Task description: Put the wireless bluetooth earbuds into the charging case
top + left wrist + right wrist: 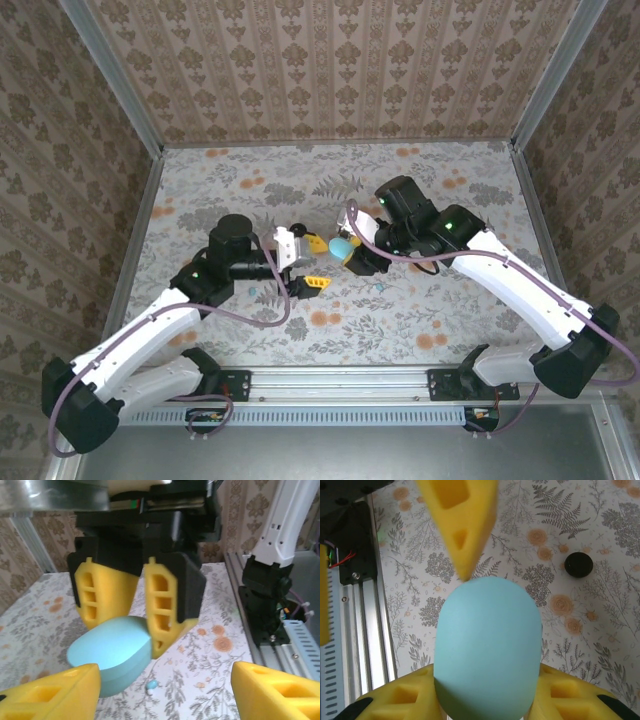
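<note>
Top external view: the right pincer [350, 252] is clamped on the charging case [341, 245] near the middle of the desk [450, 320]. The left pincer [318, 264] faces it from the other side, fingers spread wide with nothing between them. In the left wrist view the case appears lifted clear of the desk surface.

Hazards:
- One yellow finger [462, 525] of the left pincer stands at the free end of the case, touching it or just short of it. A push there can lever the smooth shell out of the right pincer, which holds one end only.
- The lid looks closed. No earbud can enter until it is opened, and prying with one finger risks a slip or a drop.
- A small white-and-blue piece [151, 685] lies on the desk close to the case. Whether it is an earbud cannot be told. A dropped case could knock it away.

Orientation: the long axis runs out from the right pincer toward the left pincer, and looks close to level. The rounded free end points at the left pincer.
</note>
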